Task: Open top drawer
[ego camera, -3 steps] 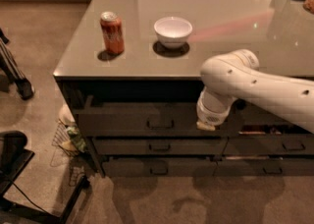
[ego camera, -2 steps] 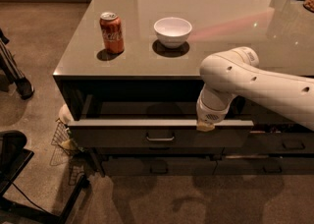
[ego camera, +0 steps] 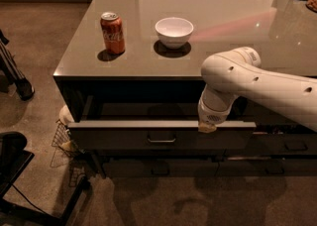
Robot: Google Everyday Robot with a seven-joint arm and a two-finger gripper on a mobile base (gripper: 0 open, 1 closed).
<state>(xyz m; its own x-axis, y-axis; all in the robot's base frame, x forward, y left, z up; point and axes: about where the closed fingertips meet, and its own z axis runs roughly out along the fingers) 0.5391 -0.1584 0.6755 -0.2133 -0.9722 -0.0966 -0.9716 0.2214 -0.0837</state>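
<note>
Gripper (ego camera: pixel 207 127) sits on the top drawer (ego camera: pixel 114 138) upper rim, below the surface (ego camera: pixel 223 17) front edge, presumably to pull it out; its hold cannot be told.

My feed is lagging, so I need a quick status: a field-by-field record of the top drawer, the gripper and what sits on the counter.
top drawer: pulled out from the cabinet, interior in shadow
handle: small metal bar, centre of the front, not gripped
gripper: at the top edge of the drawer front, right of the handle
counter: red soda can upright on the left, white bowl to its right, the two apart
floor: wire basket by the cabinet's left corner
</note>
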